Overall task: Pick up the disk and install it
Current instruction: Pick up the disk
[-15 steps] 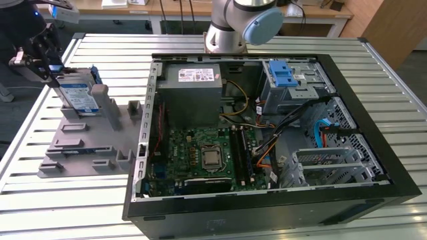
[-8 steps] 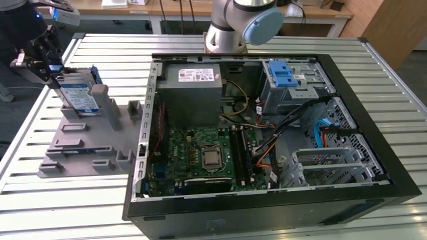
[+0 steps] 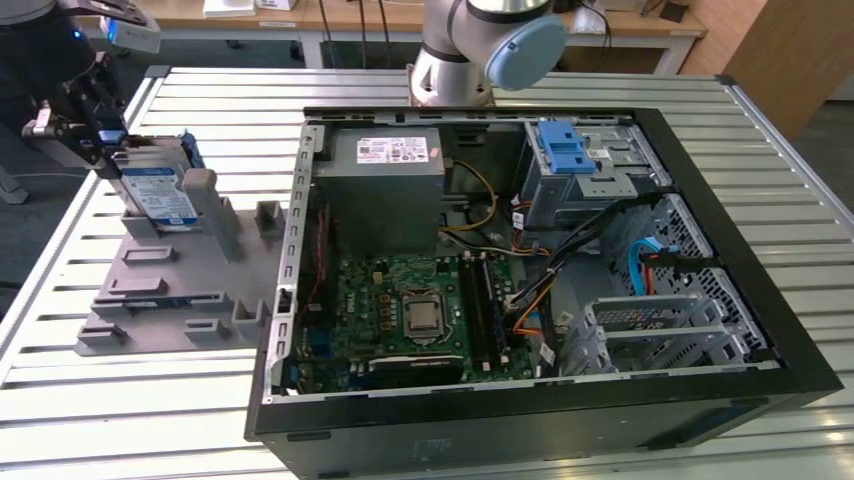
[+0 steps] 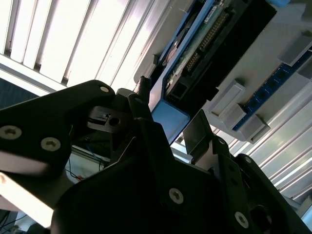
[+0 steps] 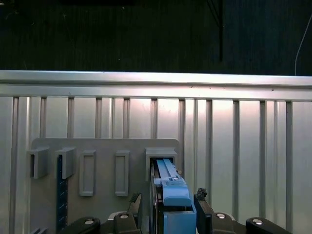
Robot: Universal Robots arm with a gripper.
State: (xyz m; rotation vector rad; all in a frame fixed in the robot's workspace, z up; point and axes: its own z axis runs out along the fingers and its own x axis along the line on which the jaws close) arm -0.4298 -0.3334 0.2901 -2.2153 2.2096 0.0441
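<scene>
The pick-up step is judged to be in hand, and nothing of the installing is done yet. In the exterior view the disk [image 3: 158, 190] is seen standing on edge in a grey holder [image 3: 160, 290] on the slatted counter [image 3: 134, 420], at the exterior view's left, well apart from the open computer case [image 3: 534, 250]. The tool [image 3: 107, 150] is placed over the disk's upper end.

In both wrist views the tool [image 5: 170, 208] [image 4: 168, 129] is shown straddling the blue carrier frame of the disk [image 5: 169, 187] [image 4: 195, 53], with the disk's lower part seated in its slot in the holder [image 5: 102, 146]. The tool is not yet clamped on the frame but merely set closely about it.

The disk is judged not yet lifted, since it sits between the holder's upright walls. A lift from here would call for a firm hold on the frame and a straight pull along the slot, because those walls lie just beside the disk and a tilted pull could jam it.
</scene>
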